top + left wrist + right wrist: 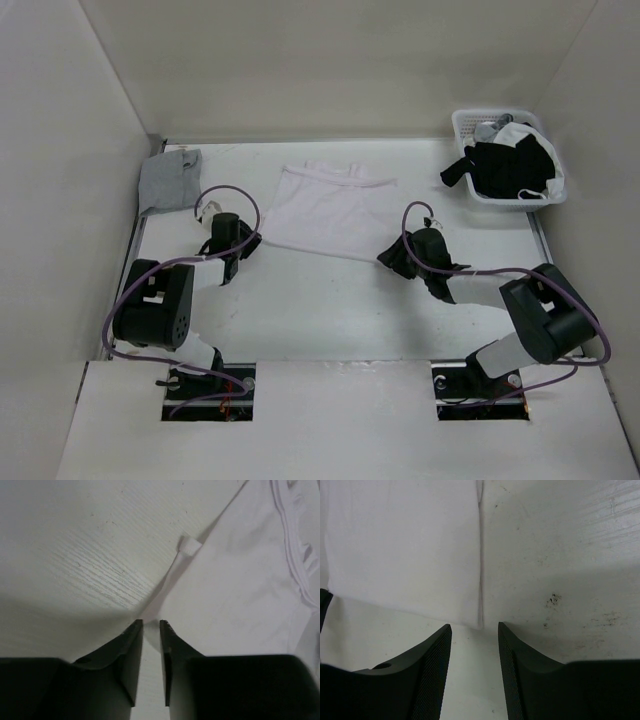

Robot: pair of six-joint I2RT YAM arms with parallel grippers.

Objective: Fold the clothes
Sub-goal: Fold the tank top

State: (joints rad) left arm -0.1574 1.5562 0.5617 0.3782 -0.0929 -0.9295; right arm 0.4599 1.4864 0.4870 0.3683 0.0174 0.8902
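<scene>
The white top lies flat on the surface, in the middle and toward the far side, straps and neckline pointing away from you. Its long axis runs left to right. What matters for you is the near hem: it spans from one hand to the other, slanting a little so that the right-hand corner sits closer to the arm bases than the left. Each arm is already at its own corner, so neither has to cross over. Your left hand is at the near left corner, its fingers drawn close with only a thin slit between them. The tip of the cloth reaches right up to that slit, but you cannot tell from the wrist view whether the cloth is pinched yet. Your right hand has its fingers well apart and holds nothing. The near right corner lies just ahead of the tips, about centred between the two fingers. The fold most likely goes away from you, so the cloth lies forward of both hands.
</scene>
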